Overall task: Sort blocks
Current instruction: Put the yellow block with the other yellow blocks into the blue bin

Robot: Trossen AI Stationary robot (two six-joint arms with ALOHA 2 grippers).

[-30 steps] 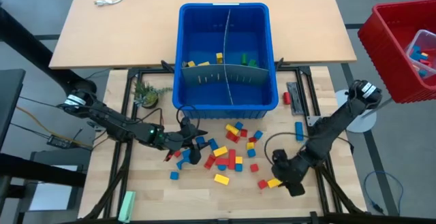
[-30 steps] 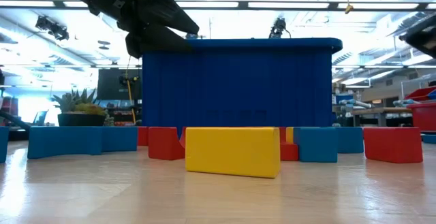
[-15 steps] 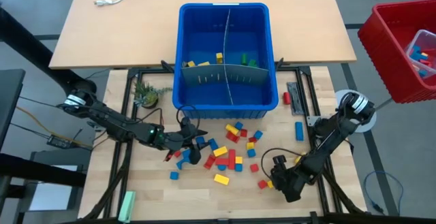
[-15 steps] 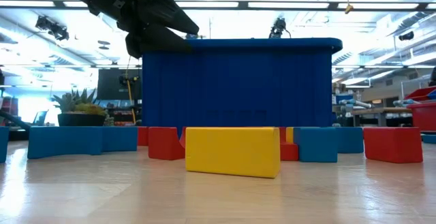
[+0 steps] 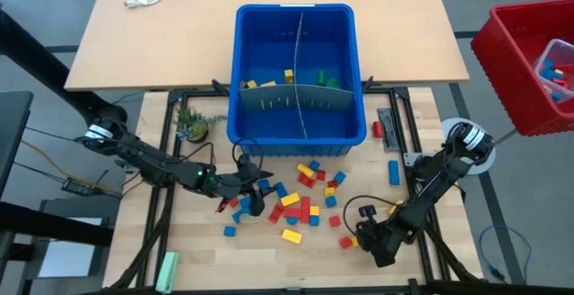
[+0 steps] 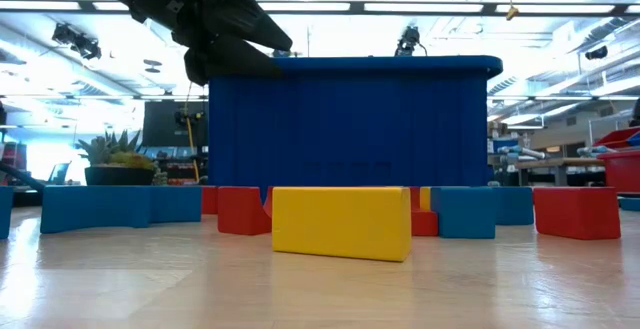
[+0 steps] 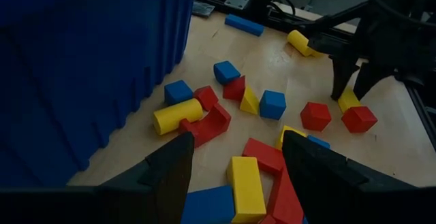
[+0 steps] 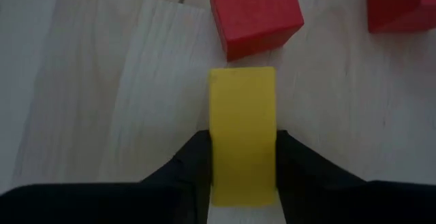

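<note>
Several small red, yellow and blue blocks (image 5: 305, 196) lie scattered on the wooden table in front of the blue bin (image 5: 254, 116), which holds a few more. My right gripper (image 5: 360, 238) is down at the table near the right of the pile, shut on a yellow block (image 8: 242, 101); the left wrist view shows it too (image 7: 349, 100). My left gripper (image 5: 256, 192) hovers open over the left part of the pile, above red, yellow and blue blocks (image 7: 245, 183), touching none. My right gripper pinches the yellow block by its two long sides (image 8: 218, 156), one finger (image 8: 194, 163) on each, at the end nearest the gripper. The fingers come steeply from above. The block lies flat on the table, a red block (image 8: 253, 13) just past its far end.
A red bin (image 5: 529, 62) stands off the table's right edge. A small plant (image 5: 190, 125) sits left of the blue bin, grey ridged panels (image 5: 387, 120) and a long blue bar (image 5: 394, 171) to its right. A pale green bar (image 5: 167, 268) lies at the near left.
My right gripper has come down to the table, onto the yellow block, tipping steeper. The block has stayed where it lay.
</note>
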